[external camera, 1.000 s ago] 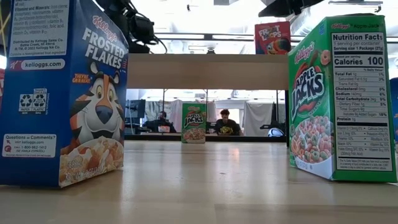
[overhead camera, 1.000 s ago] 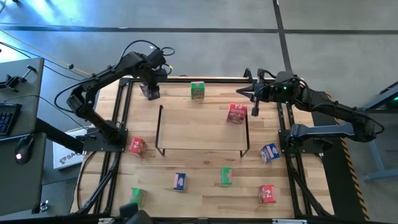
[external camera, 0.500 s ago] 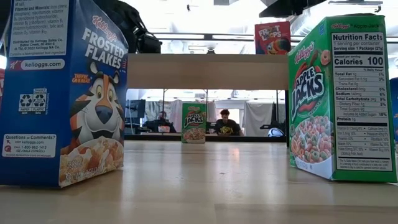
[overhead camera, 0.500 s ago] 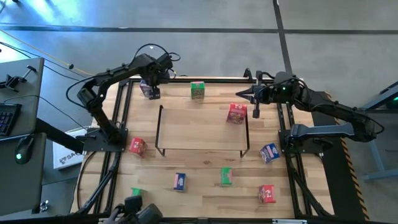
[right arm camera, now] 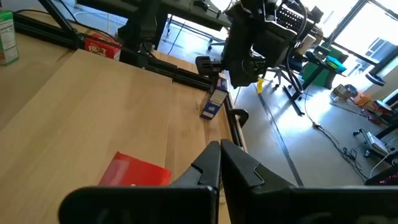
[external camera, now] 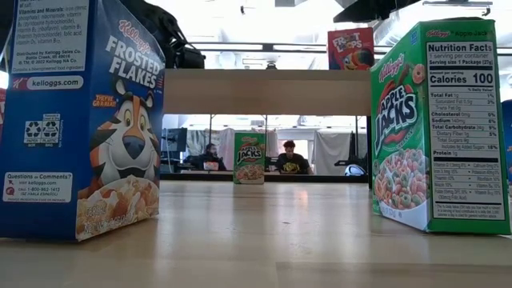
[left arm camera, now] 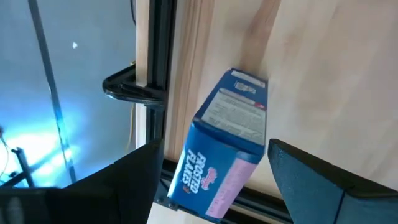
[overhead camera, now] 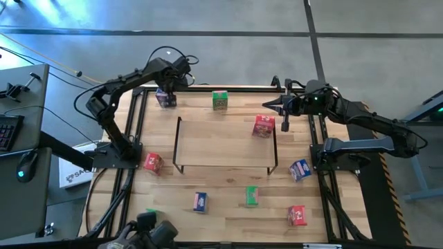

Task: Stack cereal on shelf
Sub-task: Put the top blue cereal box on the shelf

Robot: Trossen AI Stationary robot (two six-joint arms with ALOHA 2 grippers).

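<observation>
The left gripper (overhead camera: 166, 88) hangs just above a blue cereal box (overhead camera: 165, 99) at the far left corner of the table (overhead camera: 221, 180). Its two fingers (left arm camera: 311, 180) are spread wide, one on each side of the box, and they do not seem to touch it. So the box is not held right now. The step in hand looks like the start of a pick-up, or a let-go; the pictures alone cannot tell which. The box stands by the black table frame (left arm camera: 155, 56), right under the gripper. To go on, the gripper would need to come down around the box, squeeze it, lift it, and carry it to the shelf (overhead camera: 225, 145), which sits near, toward the middle of the table. One red box (overhead camera: 263, 126) already rests on the shelf's far right corner. The other boxes are spread over the table, well apart from this gripper. The left arm is bent at the elbow and reaches out to the far edge, with the wrist pointing down. The right gripper (overhead camera: 266, 104) waits at the far right side, shut tight and holding nothing, just beside the red box.
</observation>
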